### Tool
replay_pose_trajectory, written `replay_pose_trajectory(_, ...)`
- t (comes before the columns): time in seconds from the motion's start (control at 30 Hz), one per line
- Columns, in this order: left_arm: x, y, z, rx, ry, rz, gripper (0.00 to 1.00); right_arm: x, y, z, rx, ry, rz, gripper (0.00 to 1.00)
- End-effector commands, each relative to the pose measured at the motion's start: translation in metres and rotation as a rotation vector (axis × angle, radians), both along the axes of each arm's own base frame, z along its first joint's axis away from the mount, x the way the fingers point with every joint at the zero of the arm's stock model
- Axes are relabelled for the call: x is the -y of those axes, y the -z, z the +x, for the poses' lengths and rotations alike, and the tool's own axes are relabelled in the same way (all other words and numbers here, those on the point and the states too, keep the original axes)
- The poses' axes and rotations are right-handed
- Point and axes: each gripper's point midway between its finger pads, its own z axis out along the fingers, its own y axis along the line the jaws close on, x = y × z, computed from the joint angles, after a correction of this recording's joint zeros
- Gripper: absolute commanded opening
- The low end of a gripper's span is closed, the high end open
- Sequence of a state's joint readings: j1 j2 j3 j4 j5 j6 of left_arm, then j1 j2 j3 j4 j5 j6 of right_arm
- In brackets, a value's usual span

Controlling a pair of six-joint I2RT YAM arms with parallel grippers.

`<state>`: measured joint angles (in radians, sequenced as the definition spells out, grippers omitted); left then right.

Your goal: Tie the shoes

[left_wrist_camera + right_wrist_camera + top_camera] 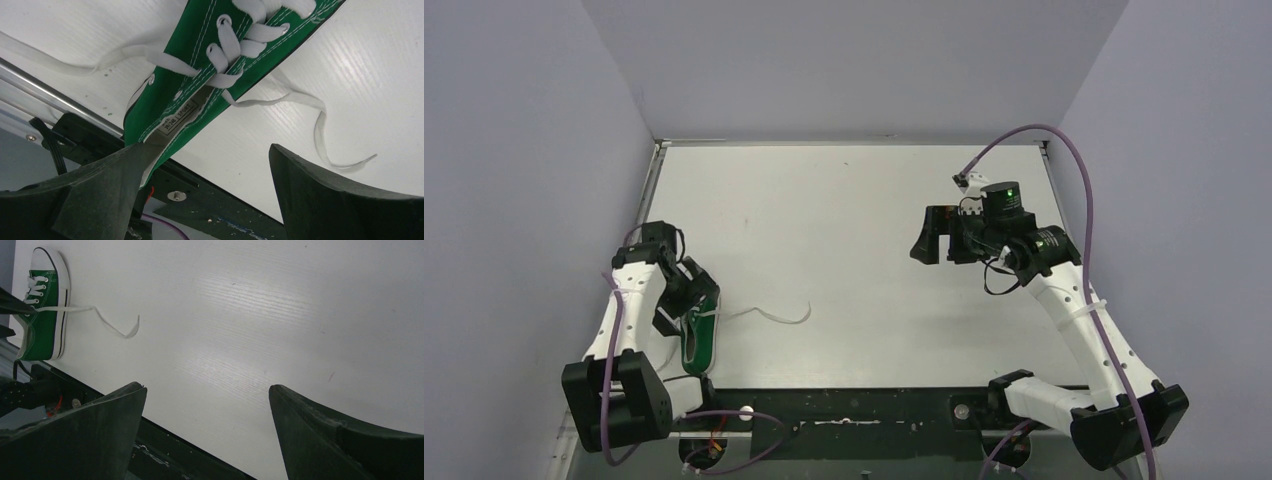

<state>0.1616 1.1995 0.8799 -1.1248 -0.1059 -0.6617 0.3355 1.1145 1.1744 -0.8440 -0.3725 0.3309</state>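
Note:
The green low-top shoe (704, 338) lies near the table's front left corner, heel toward the front edge. Its white laces (235, 45) are threaded but untied. One loose lace end (776, 316) trails right over the table, and the left wrist view shows another end (75, 66) running left. My left gripper (686, 300) hangs open right over the shoe, with its left finger (100, 192) against the shoe's opening (175, 120) and one side of the collar between the jaws. My right gripper (934, 240) hovers open and empty over the table's right half, far from the shoe (46, 315).
A black base rail (854, 410) runs along the table's front edge, just behind the shoe's heel. A metal strip (649, 195) borders the left side, and grey walls enclose the white table (844, 230). Purple cables (1064, 140) loop from both arms.

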Motion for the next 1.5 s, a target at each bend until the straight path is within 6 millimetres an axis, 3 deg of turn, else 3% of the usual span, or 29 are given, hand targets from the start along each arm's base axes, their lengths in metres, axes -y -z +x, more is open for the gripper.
replay_pose_trajectory(0.0, -0.013, 0.007, 0.030, 0.097, 0.026, 0.036, 0.92, -0.008, -0.019, 0.005, 0.088, -0.022, 0.046, 1.00)
replay_pose_trajectory(0.2, -0.008, 0.022, 0.050, 0.151, 0.098, -0.006, 0.88, -0.009, -0.018, 0.009, 0.087, -0.021, 0.046, 1.00)
replay_pose_trajectory(0.4, -0.009, 0.043, 0.048, 0.061, 0.105, -0.020, 0.75, -0.009, -0.015, 0.008, 0.078, -0.022, 0.040, 1.00)
replay_pose_trajectory(0.5, -0.011, 0.048, 0.048, 0.020, 0.102, -0.017, 0.62, -0.009, -0.014, 0.007, 0.078, -0.022, 0.040, 1.00)
replay_pose_trajectory(0.57, -0.008, 0.050, 0.050, 0.008, 0.113, -0.034, 0.46, -0.009, -0.015, 0.008, 0.080, -0.018, 0.039, 1.00)
replay_pose_trajectory(0.63, 0.000, 0.049, 0.054, 0.007, 0.141, -0.056, 0.38, -0.008, -0.016, 0.009, 0.084, -0.016, 0.034, 1.00)
replay_pose_trajectory(0.73, 0.018, 0.045, 0.062, 0.036, 0.172, -0.085, 0.30, -0.005, -0.015, 0.011, 0.084, -0.003, 0.021, 1.00)
replay_pose_trajectory(0.83, 0.053, 0.041, 0.071, 0.062, 0.213, -0.163, 0.18, -0.002, -0.011, 0.012, 0.076, 0.009, 0.001, 1.00)
replay_pose_trajectory(0.93, 0.089, 0.040, 0.079, 0.071, 0.258, -0.211, 0.16, 0.001, -0.003, 0.013, 0.051, 0.014, -0.026, 1.00)
replay_pose_trajectory(1.1, 0.149, 0.036, 0.097, 0.109, 0.268, -0.317, 0.15, 0.002, 0.028, 0.012, -0.066, -0.006, -0.090, 1.00)
replay_pose_trajectory(1.2, 0.176, 0.034, 0.104, 0.115, 0.292, -0.336, 0.14, -0.016, 0.060, 0.013, -0.147, -0.115, -0.122, 0.99)
replay_pose_trajectory(1.3, 0.192, 0.036, 0.104, 0.095, 0.310, -0.346, 0.13, -0.054, 0.080, 0.012, -0.142, -0.284, -0.191, 0.97)
replay_pose_trajectory(1.47, 0.195, 0.044, 0.097, 0.059, 0.313, -0.357, 0.13, -0.120, 0.121, 0.012, -0.049, -0.493, -0.315, 0.93)
